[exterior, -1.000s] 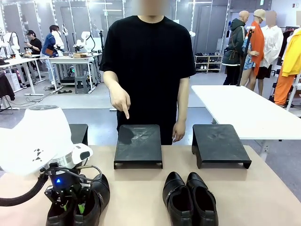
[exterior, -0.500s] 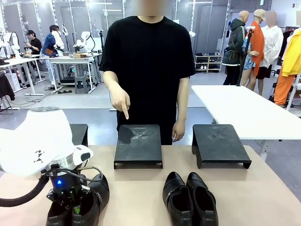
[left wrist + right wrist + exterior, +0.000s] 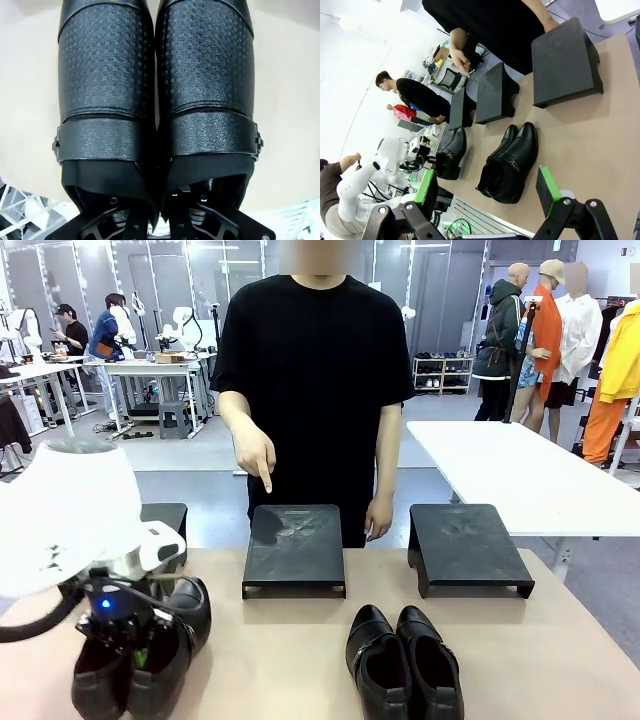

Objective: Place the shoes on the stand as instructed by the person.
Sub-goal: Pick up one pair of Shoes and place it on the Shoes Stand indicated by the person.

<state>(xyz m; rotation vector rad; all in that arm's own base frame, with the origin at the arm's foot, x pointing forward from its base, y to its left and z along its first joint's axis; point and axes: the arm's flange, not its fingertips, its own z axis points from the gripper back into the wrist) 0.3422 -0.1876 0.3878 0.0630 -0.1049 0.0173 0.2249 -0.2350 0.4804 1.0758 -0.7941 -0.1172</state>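
Observation:
My left gripper (image 3: 133, 652) is shut on the inner walls of one pair of black shoes (image 3: 140, 655) at the table's near left. In the left wrist view this textured pair (image 3: 155, 85) lies side by side, and my gripper (image 3: 160, 220) pinches the two inner edges together. A second glossy pair (image 3: 403, 660) rests at the near middle. The person (image 3: 315, 370) stands at the far side, and one hand (image 3: 257, 458) points a finger down at the middle stand (image 3: 294, 548). My right gripper (image 3: 487, 196) hangs open above the table, green pads (image 3: 547, 190) wide apart.
A second dark stand (image 3: 467, 545) sits at the far right, and a third one (image 3: 168, 520) shows partly behind my left arm. A white table (image 3: 520, 475) stands beyond on the right. Bare tabletop (image 3: 560, 660) lies at the near right.
My left arm has moved to the left and slightly up, carrying the gripped pair with it. The person's pointing hand and the other pair have stayed put.

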